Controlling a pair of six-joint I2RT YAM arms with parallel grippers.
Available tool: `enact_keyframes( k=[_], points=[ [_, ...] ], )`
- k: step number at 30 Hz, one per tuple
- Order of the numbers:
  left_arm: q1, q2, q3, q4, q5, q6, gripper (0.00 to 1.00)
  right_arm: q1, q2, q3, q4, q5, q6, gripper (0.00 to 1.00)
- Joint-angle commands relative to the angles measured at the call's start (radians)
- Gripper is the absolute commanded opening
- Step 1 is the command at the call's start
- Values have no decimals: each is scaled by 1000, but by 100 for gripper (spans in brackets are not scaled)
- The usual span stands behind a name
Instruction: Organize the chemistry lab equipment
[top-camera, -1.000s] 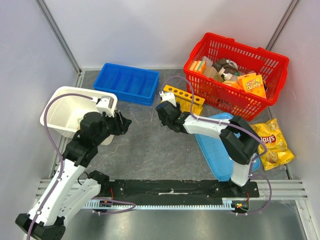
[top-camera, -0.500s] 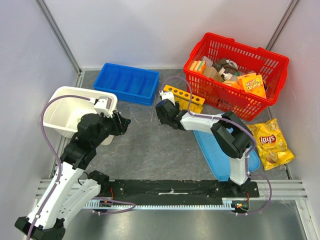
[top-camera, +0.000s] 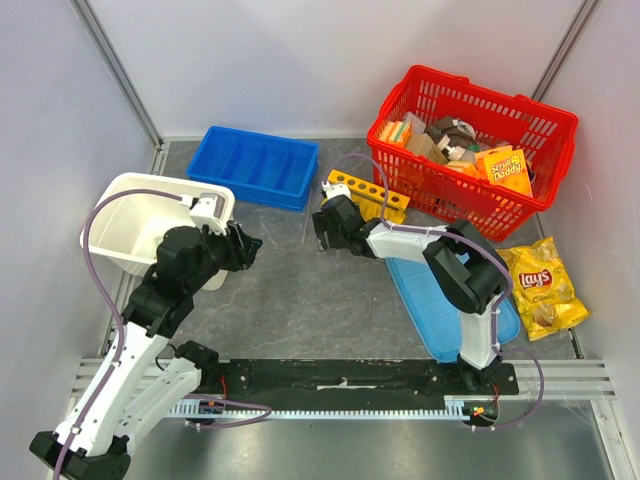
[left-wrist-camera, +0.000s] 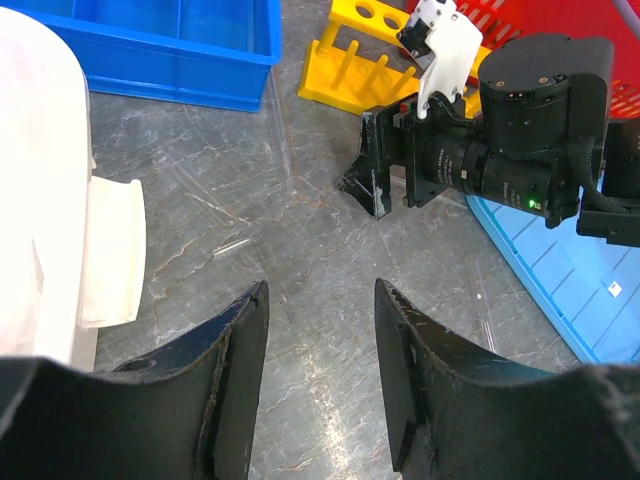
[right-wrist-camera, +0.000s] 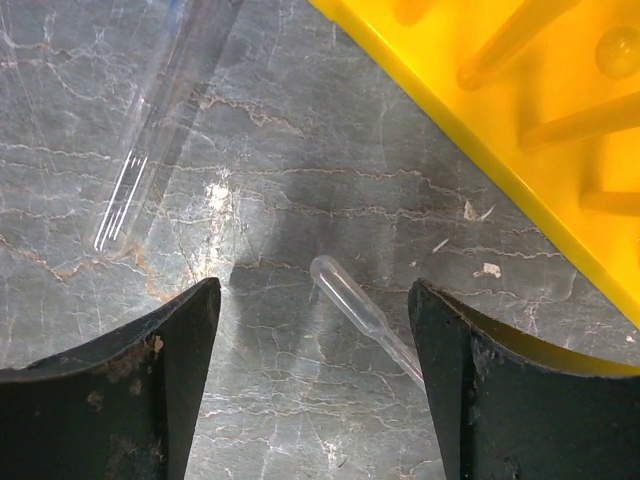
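Pipette (right-wrist-camera: 360, 305), small and clear: lies flat on the grey table (right-wrist-camera: 300, 200), right between the two black fingers of the right gripper (right-wrist-camera: 312, 290), touched by neither. Runs from the middle of the right wrist view down toward 5 o'clock, round end up. Just beside it at 1 o'clock, the yellow test-tube rack (right-wrist-camera: 520, 100). At 11 o'clock, a bigger clear test tube (right-wrist-camera: 160, 130), also flat on the table.

Right fingers: spread wide, holding nothing. Left gripper (left-wrist-camera: 318, 310): fingers apart too, nothing in them, hanging over the table at 9 o'clock from the right one.

Seen from above: rack with its row of round holes near 12 o'clock of the table, blue divided bin (top-camera: 255, 165) at 11, red basket (top-camera: 470, 140) at 1, white tub (top-camera: 140, 225) at 9.

Probably very light and a little bendy, like thin plastic. Smooth and round, so likely to roll or slip out sideways. Hard to see too, being clear. Best to pinch across the thicker part near the round end, not the skinny tip. Go low, almost scraping the table. Squeeze gently, so as not to squash it or flick it away. After that, most likely into a rack hole, standing up.
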Motion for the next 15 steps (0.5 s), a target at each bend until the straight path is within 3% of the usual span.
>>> enact_keyframes(
  k=[1,9,15],
  points=[
    [-2,0,-4,56,3,-22,53,0,19,-10,36,-41,-30,84],
    [-3,8,-6,59,9,-18,53,0,28,-21,36,-109,-77,85],
    [-2,17,-7,65,20,-11,53,3,-38,-119,118,-257,-183,86]
  ],
)
